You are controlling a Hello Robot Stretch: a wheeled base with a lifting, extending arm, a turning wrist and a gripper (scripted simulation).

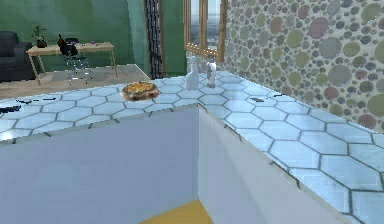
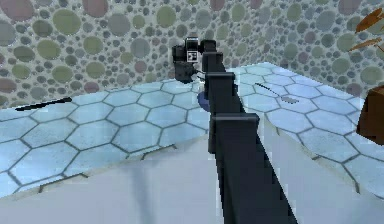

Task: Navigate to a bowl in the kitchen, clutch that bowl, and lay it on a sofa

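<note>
A shallow brown and yellow dish-like thing (image 1: 140,91) lies on the pale hexagon-tiled countertop (image 1: 90,110) in the forward view. In the arm side view the dark arm bar (image 2: 235,140) rises over the same kind of countertop (image 2: 100,125) toward the spotted wall. The gripper (image 2: 186,52) stands at its far end beside the white marker squares. A small bluish rounded thing (image 2: 203,101) peeks out at the bar's left edge, partly hidden by it. I cannot tell whether the gripper holds anything. A dark sofa (image 1: 12,55) stands in the far room at the forward view's left.
Two pale bottles (image 1: 200,72) stand at the counter's back corner near a window (image 1: 205,30). Thin dark utensils (image 2: 40,102) (image 2: 275,95) lie on the tiles. A desk (image 1: 75,47) with a chair is in the far room. A brown thing (image 2: 372,112) sits at the arm side view's right edge.
</note>
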